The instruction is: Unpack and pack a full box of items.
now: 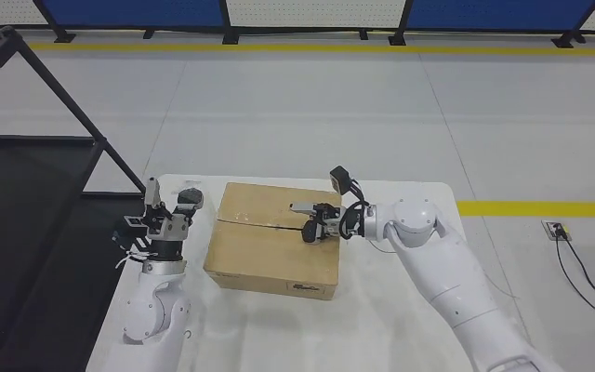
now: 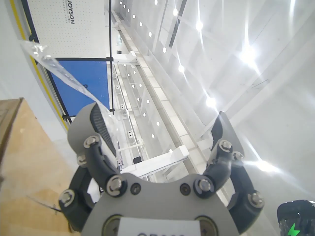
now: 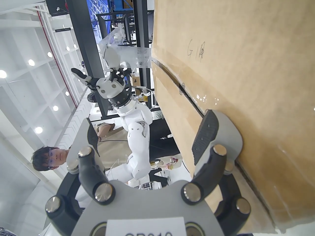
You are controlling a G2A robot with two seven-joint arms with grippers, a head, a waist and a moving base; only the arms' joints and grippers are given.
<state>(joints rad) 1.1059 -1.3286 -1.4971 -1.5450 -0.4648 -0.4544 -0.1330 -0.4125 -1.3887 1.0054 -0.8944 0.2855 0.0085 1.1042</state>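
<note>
The right arm's jaws stand wide open over the top of the closed brown cardboard box [image 1: 274, 244], towards its right end. One ribbed finger [image 3: 205, 133] lies against the cardboard just beside the centre seam [image 3: 172, 82], where the two top flaps meet. The other finger [image 3: 90, 133] is well apart from it and clear of the cardboard. These jaws hold nothing.

The box sits flat in the middle of the white bench [image 1: 390, 321] with its flaps down. The seam runs from left to right across its top.

The left arm's jaws stand just beside the box's left side, pointing upward, and are also spread wide. A strip of clear tape [image 2: 61, 74] clings to the ribbed pad of one finger [image 2: 102, 124]. It is stuck there rather than pinched, since the other finger [image 2: 220, 128] is far across from it. In the right wrist view the tape [image 3: 134, 55] stretches from that finger towards the left end of the seam. I cannot tell whether it is stuck to the cardboard at that end.

Beyond the bench lies a pale grey floor [image 1: 307, 112], with a black metal frame [image 1: 56, 107] standing on it to the left. Farther off, a yellow line [image 1: 279, 46] crosses the floor, and blue panels [image 1: 130, 11] stand behind it.
</note>
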